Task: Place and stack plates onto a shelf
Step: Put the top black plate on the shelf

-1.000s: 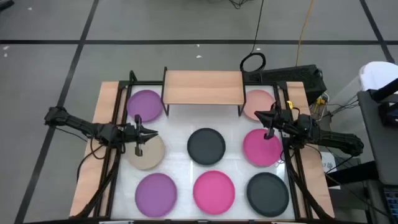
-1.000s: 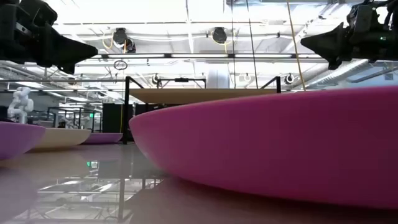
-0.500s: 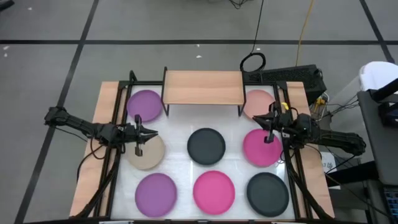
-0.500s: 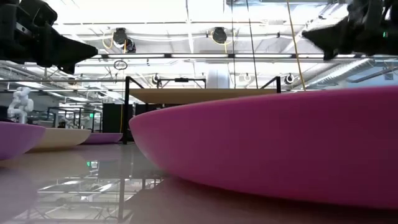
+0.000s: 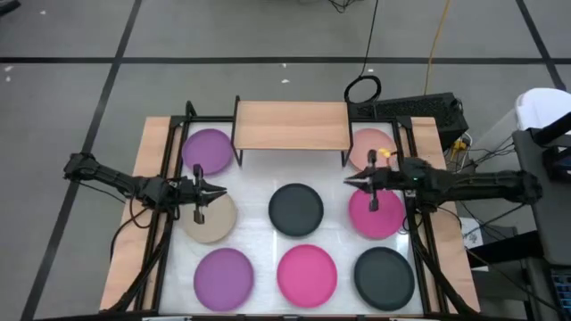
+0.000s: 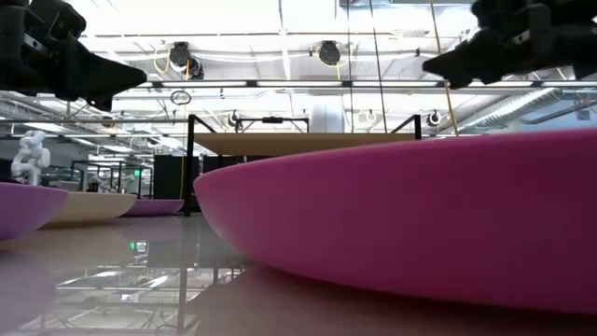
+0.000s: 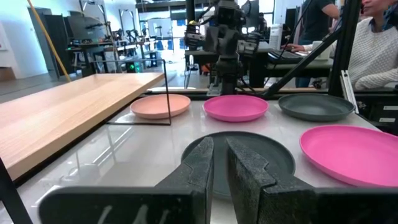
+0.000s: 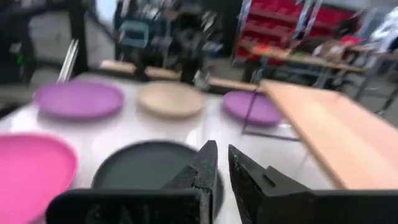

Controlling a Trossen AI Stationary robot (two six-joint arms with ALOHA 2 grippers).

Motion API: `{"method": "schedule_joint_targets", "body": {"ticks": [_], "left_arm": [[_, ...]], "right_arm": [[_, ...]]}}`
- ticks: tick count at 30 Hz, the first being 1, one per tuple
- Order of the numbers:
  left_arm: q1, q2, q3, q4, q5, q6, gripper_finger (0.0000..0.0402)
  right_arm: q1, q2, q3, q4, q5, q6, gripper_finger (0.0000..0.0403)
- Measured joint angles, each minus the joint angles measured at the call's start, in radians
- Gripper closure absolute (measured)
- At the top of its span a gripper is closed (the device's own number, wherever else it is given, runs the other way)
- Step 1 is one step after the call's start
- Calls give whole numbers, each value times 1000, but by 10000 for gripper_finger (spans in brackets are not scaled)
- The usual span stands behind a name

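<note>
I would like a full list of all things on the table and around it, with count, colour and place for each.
purple plates: two, purple, far left and near left of the table.
beige plate: one, beige, left side, middle row.
dark grey plates: two, dark grey, centre and near right.
magenta plates: two, magenta pink, near centre and right middle.
pale pink plate: one, pale pink, far right, beside the shelf.
shelf: one, light wood top, black legs, far centre, nothing on it.
left gripper: over the beige plate's far edge, fingers shut, holding nothing.
right gripper: above the right magenta plate's far edge, fingers shut, holding nothing.

Two slim black jointed arms with trailing cables; each gripper (image 7: 219, 163) has two dark, textured, wedge-shaped fingers.
</note>
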Motion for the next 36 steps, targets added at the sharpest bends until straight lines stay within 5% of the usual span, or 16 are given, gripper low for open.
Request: {"method": "schedule_joint_targets", "body": {"ticks": [11,17,36], "left_arm": [[0,0,0,0,0,0,355],[0,0,0,0,0,0,355],[0,0,0,0,0,0,355]], "right_arm": [[220,378,175,14,13,-131,301],[334,515,254,26,153,-146,255],[358,993,374,-29,168,-120,213]]}}
